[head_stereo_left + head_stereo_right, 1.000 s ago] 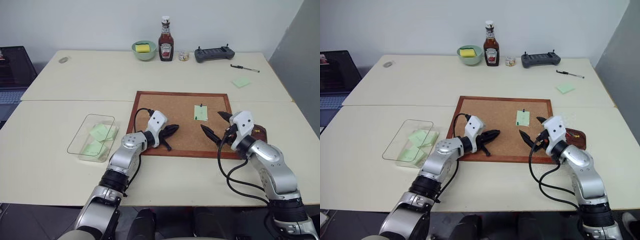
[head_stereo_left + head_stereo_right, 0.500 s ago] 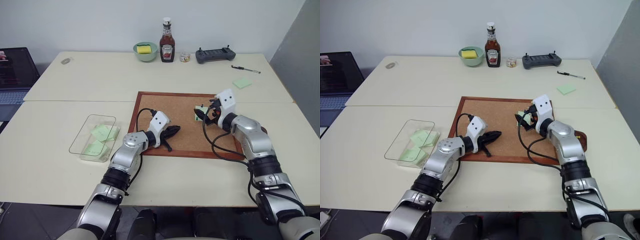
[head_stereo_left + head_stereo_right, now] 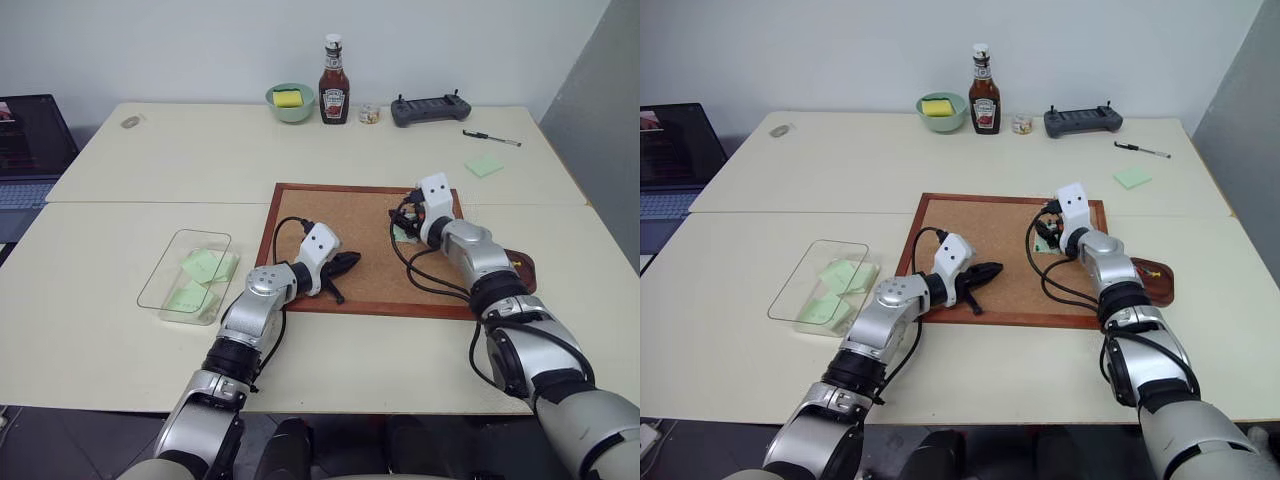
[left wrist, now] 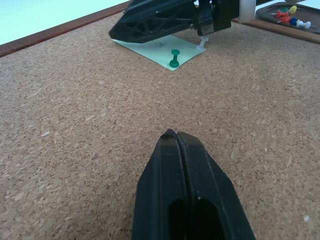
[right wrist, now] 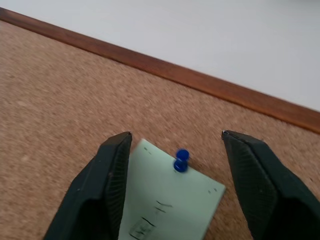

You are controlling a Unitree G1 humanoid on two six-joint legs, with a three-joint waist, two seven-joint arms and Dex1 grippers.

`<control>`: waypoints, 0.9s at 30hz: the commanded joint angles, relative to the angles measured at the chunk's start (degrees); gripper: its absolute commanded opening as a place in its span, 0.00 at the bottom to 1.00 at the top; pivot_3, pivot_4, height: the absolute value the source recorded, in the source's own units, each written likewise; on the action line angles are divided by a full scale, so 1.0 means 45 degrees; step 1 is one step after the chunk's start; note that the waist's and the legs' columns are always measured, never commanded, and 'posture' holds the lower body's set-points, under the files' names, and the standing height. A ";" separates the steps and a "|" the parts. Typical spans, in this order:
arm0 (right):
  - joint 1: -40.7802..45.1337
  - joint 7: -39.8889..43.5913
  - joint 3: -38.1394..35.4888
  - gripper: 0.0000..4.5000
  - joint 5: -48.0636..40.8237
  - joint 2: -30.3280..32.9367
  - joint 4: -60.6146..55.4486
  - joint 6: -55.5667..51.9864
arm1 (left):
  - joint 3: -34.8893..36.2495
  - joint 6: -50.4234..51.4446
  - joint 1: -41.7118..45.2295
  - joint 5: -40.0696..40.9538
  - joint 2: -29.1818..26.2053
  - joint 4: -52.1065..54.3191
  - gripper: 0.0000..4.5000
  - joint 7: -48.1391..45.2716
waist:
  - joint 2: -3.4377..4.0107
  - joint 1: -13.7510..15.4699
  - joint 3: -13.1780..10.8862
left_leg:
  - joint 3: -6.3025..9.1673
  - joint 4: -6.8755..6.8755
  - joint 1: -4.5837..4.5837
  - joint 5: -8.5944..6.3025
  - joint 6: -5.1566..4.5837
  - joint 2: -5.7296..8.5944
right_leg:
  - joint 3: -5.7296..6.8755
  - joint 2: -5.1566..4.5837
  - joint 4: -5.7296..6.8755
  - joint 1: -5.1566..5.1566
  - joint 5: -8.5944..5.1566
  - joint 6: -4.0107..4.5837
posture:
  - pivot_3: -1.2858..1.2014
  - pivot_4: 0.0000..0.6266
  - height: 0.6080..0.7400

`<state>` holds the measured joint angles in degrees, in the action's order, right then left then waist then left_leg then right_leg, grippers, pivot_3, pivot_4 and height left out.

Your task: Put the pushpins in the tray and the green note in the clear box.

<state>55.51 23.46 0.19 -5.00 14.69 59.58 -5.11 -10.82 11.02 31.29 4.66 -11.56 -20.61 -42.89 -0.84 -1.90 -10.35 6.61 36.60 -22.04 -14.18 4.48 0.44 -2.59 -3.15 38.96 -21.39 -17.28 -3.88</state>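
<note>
The green note (image 5: 165, 205) lies on the cork board (image 3: 340, 215), held by a blue pushpin (image 5: 181, 160) at one end and a green pushpin (image 4: 174, 58) at the other. My right gripper (image 5: 176, 135) hovers low over the note, open, with a finger on either side of the blue pin and not touching it. On the board's near left part rests my left gripper (image 4: 172, 136), shut and holding nothing. The tray (image 3: 522, 266) sits off the board's right edge with several coloured pins in it. The clear box (image 3: 185, 275) stands left of the board.
Pale green slips lie in the clear box. At the table's far edge stand a green bowl (image 3: 289, 100), a ketchup bottle (image 3: 332, 80), a small jar (image 3: 368, 113) and a controller (image 3: 430, 107). A pen (image 3: 490, 137) and a sticky note (image 3: 483, 165) lie far right.
My right arm has reached forward from the board's near right corner to the pinned note, and its fingers now straddle the blue pin. The left gripper has stayed put.
</note>
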 commanded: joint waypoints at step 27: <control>-0.1409 0.0771 -0.1229 0.01 -0.1117 0.0071 -0.4832 -0.0786 | -0.0395 0.0347 -0.0393 -0.0338 0.0266 -0.0398 0.00 0.0263 | 0.0007 0.0007 0.0001 | 0.0004 -0.0001 0.0001 0.0000 -0.0001 0.0002 | 0.0002 -0.0001 -0.0002 0.0006 0.0000 0.0000 | 0.52 0.24 1.00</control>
<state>49.51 27.16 -3.86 -8.26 14.95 43.31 -7.56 -10.77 11.06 31.10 4.00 -11.11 -20.51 -41.80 -0.81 -1.87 -10.34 6.63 36.60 -22.03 -14.18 4.48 0.45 -2.58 -3.15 38.96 -21.37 -17.28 -3.88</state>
